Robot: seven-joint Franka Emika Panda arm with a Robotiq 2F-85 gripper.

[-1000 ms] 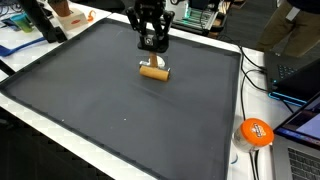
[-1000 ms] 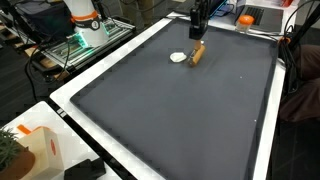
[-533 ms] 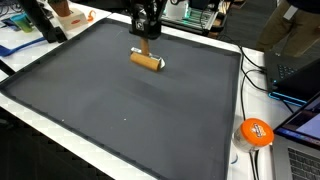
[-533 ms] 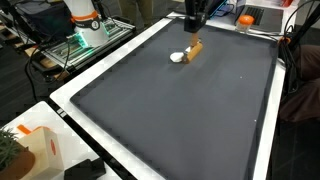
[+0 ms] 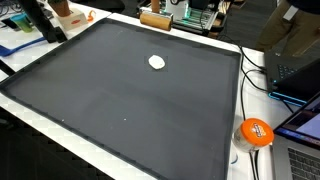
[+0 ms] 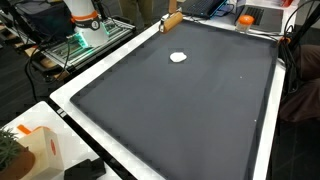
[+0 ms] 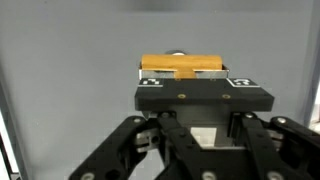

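Claw (image 7: 183, 78) is pinching a wooden roller by its handle, holding it clear of the black mat (image 5: 80, 90) up by the worktop's far edge in both exterior views. A white disc (image 5: 157, 62) lies flat on the mat nearby, and an orange round thing (image 5: 255, 132) sits way off right.

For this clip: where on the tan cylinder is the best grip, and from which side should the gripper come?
Likely mid-length, coming in square to its long axis with the jaws on its handle. In the wrist view the tan cylinder lies crosswise beyond the gripper, which is shut on its handle. About equal ends stick out each side, so it looks balanced.
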